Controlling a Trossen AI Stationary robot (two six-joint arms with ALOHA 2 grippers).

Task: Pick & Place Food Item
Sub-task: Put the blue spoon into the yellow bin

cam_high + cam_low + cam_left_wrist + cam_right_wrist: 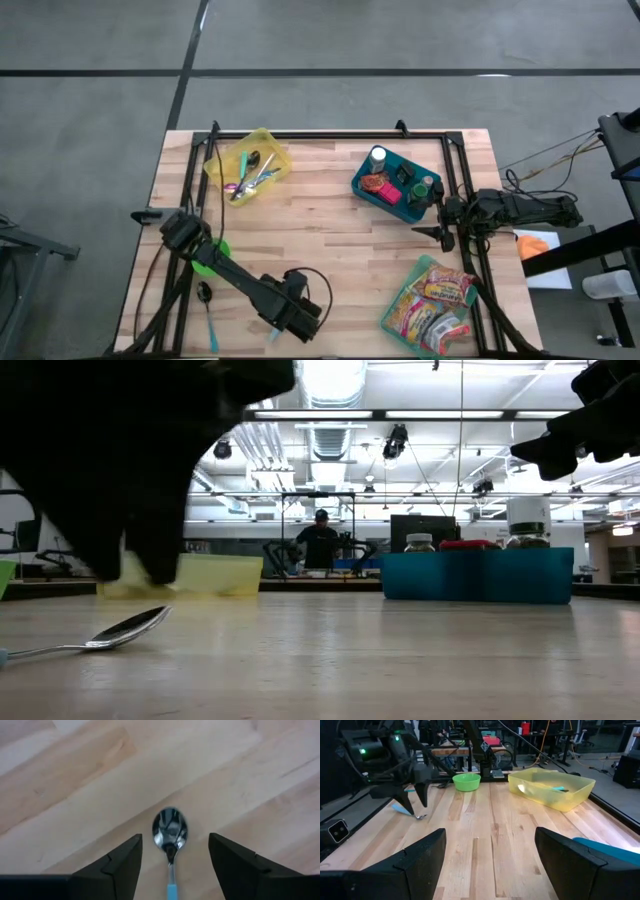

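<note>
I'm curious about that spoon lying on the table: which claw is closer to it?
The left claw. Its open fingers stand on either side of the spoon, right over it. The right claw waits far across the table beside the blue bin.

The high view looks straight down on the whole bench (330,240), while the low view sits at bench-top level, facing across it into the room. The left wrist view stares close down at the spoon (170,831), which the low view shares; the right wrist view looks along the bench toward the yellow bin (552,787)
</note>
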